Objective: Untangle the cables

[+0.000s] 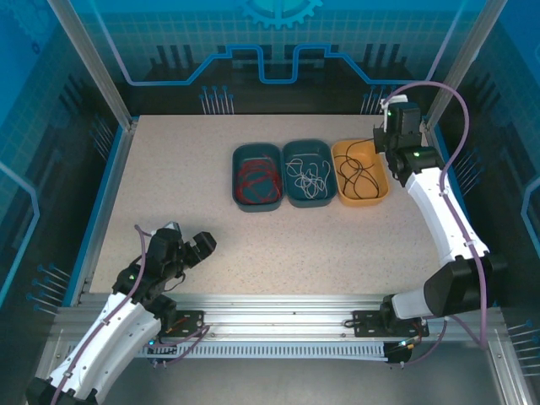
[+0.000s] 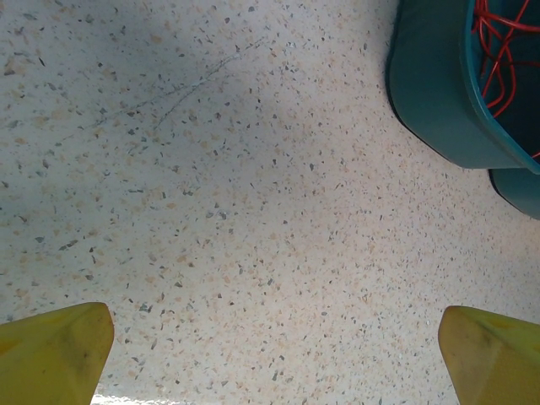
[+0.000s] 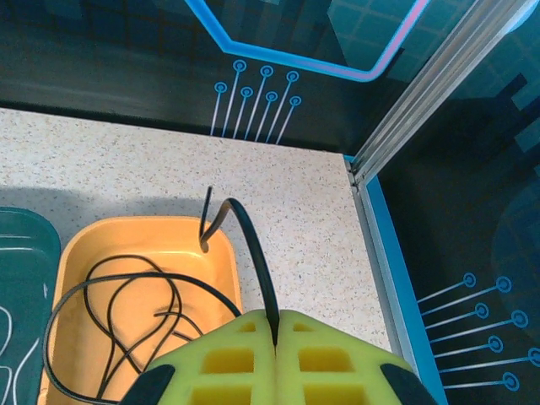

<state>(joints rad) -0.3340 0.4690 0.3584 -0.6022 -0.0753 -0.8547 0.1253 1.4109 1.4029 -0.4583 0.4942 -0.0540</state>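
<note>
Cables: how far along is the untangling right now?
Looks done: red cables sit alone in the left teal tray, white cables alone in the middle teal tray. In hand: the right gripper is shut on a black cable above the orange tray. Left: probably laying it in that tray; the left gripper hangs open over bare table.

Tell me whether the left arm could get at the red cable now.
Probably yes: the left gripper is open, only bare table lies between it and the red cable, which sits uncovered in its tray.
</note>
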